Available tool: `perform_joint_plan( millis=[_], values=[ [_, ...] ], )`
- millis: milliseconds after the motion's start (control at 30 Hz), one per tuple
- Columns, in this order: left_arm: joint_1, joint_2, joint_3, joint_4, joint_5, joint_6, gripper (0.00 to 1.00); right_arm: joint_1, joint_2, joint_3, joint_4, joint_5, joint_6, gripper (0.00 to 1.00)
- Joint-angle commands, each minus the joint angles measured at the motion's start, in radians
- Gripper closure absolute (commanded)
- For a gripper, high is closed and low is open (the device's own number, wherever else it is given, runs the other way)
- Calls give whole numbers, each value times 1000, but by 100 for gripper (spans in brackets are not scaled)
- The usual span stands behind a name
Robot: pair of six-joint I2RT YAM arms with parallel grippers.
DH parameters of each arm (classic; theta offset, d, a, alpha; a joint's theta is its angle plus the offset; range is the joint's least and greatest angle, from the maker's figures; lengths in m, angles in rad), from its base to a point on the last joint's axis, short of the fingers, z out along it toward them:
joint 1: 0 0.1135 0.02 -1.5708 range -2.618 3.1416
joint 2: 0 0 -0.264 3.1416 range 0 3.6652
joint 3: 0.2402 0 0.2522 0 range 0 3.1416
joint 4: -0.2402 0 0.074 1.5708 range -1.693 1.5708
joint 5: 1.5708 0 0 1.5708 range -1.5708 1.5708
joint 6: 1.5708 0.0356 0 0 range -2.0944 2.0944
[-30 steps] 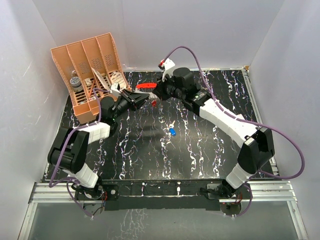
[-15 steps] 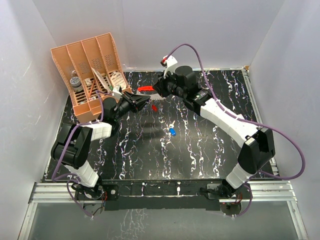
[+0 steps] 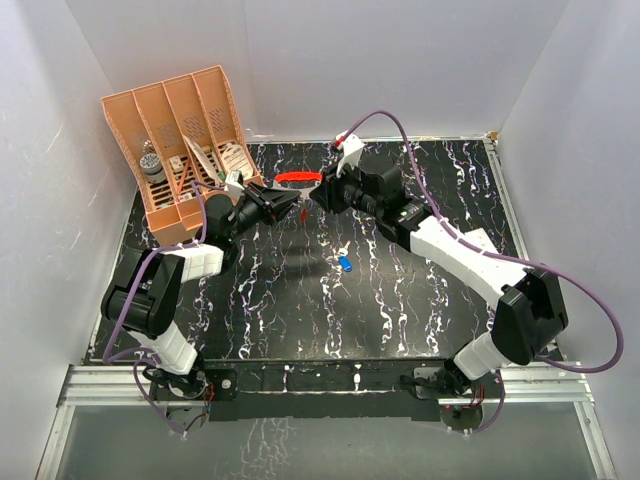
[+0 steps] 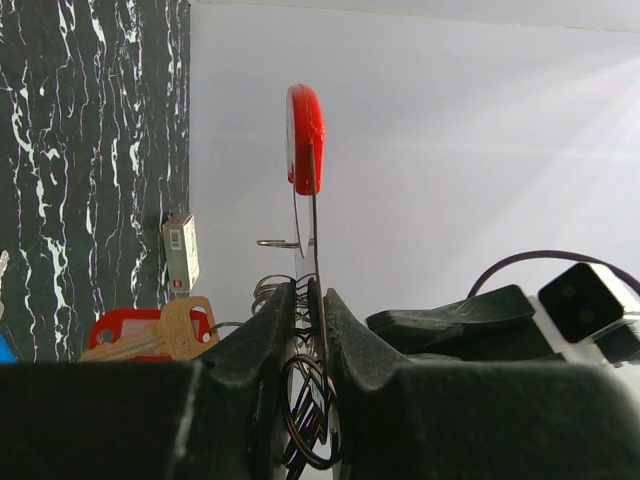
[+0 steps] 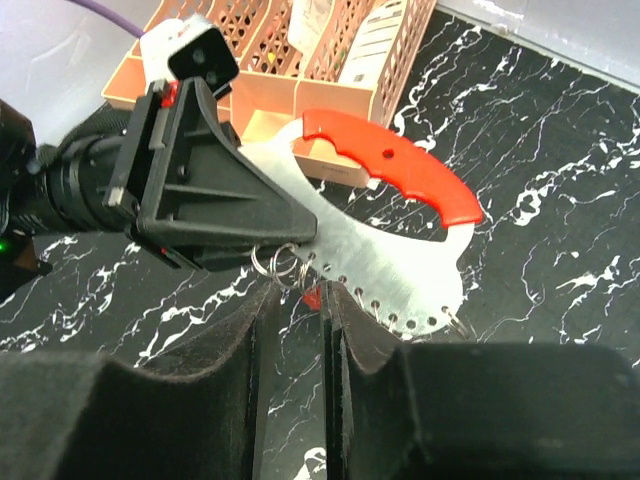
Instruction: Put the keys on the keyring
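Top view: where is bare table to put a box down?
Free: the near strip between the blue key and the table edge; the far right corner behind the right arm. Crowded: far left, where both jaws meet the keyring by the orange organizer.

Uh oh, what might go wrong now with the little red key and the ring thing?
The red key sits at the tips of the right gripper, beside the small rings. It may slip and fall to the table. The left gripper pinches only the thin edge of the keyring, so a push might twist it loose.
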Motion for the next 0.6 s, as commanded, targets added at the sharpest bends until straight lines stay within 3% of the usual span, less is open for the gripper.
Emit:
perform_joint_plan(
  millis=[0,567],
  values=[
    [1,-56,45,20,0,-6,100,15,-53,-46,98,-20,6,78],
    [1,-67,51,21,0,-11,100,43,6,-73,122,27,-21,80]
  ],
)
